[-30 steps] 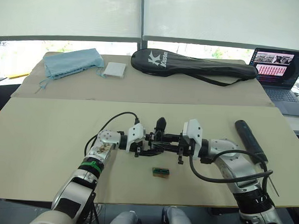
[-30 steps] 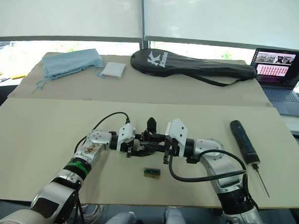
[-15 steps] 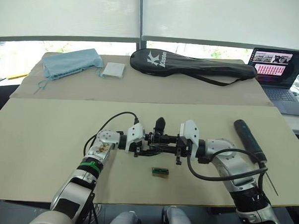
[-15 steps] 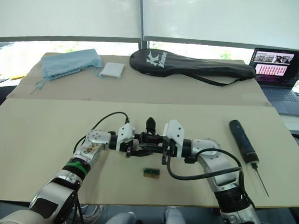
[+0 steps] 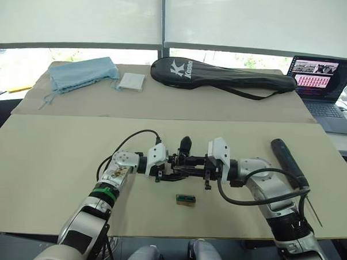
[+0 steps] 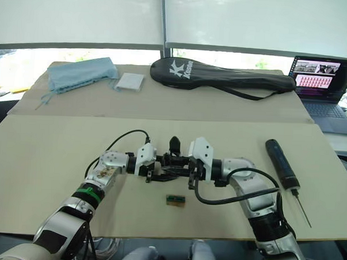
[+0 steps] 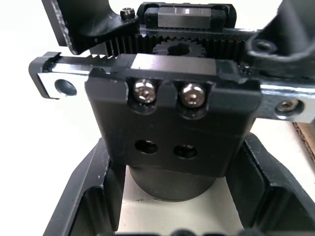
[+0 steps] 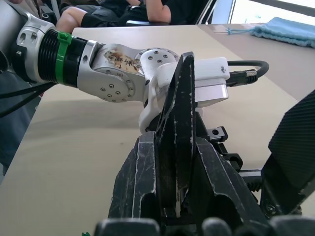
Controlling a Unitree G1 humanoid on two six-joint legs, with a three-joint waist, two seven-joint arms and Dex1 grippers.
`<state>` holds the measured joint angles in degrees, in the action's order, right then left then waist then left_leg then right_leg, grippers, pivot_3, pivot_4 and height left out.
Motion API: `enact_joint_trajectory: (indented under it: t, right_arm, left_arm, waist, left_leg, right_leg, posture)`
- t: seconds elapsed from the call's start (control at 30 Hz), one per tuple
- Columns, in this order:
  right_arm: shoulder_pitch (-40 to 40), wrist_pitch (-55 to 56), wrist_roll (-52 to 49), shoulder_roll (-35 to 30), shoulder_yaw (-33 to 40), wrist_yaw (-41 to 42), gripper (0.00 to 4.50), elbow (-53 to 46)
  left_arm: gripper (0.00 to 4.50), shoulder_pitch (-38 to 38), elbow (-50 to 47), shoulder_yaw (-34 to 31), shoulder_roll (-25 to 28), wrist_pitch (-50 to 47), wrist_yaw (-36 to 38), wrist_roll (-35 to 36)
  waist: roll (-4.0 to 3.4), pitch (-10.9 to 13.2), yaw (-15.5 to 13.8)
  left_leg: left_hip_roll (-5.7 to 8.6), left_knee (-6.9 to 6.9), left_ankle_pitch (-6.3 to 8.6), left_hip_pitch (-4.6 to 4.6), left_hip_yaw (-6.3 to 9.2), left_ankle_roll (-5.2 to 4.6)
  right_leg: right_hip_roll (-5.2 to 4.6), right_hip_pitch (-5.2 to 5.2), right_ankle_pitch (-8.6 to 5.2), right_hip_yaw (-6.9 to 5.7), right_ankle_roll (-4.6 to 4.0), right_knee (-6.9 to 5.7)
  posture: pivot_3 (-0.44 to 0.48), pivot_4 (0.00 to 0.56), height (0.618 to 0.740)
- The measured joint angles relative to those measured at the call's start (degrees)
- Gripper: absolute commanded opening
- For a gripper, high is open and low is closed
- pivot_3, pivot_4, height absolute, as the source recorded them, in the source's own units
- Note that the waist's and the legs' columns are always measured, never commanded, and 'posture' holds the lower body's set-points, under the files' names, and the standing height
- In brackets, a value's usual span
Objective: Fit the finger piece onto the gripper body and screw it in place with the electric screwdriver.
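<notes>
My left gripper [image 5: 169, 165] is shut on the gripper body [image 5: 181, 160] at the middle of the near table. The body is a black block whose one pointed finger [image 5: 186, 145] sticks up. In the left wrist view the gripper body [image 7: 172, 113] shows two screws, two bare holes below them and a toothed rail, with its round base between my fingers [image 7: 83, 196]. My right gripper [image 5: 199, 165] faces it from the right, shut on the finger piece [image 8: 179, 137], a black tapered wedge held upright close to the body. The electric screwdriver [image 5: 289, 163] lies on the table to the right.
A small green and brown part [image 5: 186, 199] lies just in front of the grippers. On the far table are a black racket bag [image 5: 222, 74], a blue cloth [image 5: 84, 72] and a white pad [image 5: 132, 81]. A laptop [image 5: 324, 90] stands open at the far right.
My right gripper has dipped slightly with the finger piece. The left gripper has stayed put.
</notes>
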<state>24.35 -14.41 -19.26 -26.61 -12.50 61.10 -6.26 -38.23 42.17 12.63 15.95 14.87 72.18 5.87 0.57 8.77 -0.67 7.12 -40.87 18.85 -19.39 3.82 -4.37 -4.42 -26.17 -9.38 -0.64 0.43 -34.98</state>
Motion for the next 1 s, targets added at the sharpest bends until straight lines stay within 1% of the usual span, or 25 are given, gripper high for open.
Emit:
enact_joint_trajectory:
  t: [0.4, 0.67, 0.83, 1.0]
  right_arm:
    - [2.0, -2.9, -0.1, -0.2, -0.6, 0.9, 0.39, 1.2]
    - [2.1, -7.2, -1.4, -0.3, -0.4, 0.6, 0.39, 0.9]
    - [3.1, -8.2, -1.4, -0.5, -0.6, 0.7, 0.39, 1.7]
    - [4.1, -7.0, -0.8, -0.9, -1.7, 1.0, 0.39, 2.5]
  left_arm:
    - [2.31, 0.1, -0.1, 0.1, 0.2, -0.2, -0.3, 0.0]
    - [2.31, 0.4, -0.2, 0.5, 0.2, -0.3, -0.8, 0.0]
    - [2.31, 0.5, -0.2, 0.6, 0.2, -0.4, -0.8, 0.0]
    - [2.31, 0.5, -0.2, 0.6, 0.3, -0.7, -0.9, 0.0]
  waist:
    - [0.0, -0.2, 0.1]
    - [0.03, -0.5, 0.0]
    - [0.06, -0.7, 0.0]
    - [0.11, -0.7, 0.1]
  left_leg:
    - [-0.01, 0.0, -0.01, 0.05, -0.01, 0.01]
    - [-0.01, 0.05, 0.0, 0.07, 0.0, 0.01]
    - [-0.01, 0.05, 0.0, 0.08, 0.0, 0.01]
    - [-0.01, 0.05, 0.0, 0.09, 0.0, 0.01]
  right_leg:
    - [0.0, 0.03, 0.0, 0.05, 0.0, -0.02]
    - [0.0, 0.03, 0.0, 0.05, 0.0, -0.01]
    - [0.0, 0.04, 0.0, 0.05, 0.0, 0.0]
    - [0.0, 0.05, 0.0, 0.06, 0.0, -0.01]
  posture:
    - [0.0, 0.15, 0.74]
    - [0.0, 0.15, 0.74]
    - [0.0, 0.15, 0.74]
    - [0.0, 0.15, 0.74]
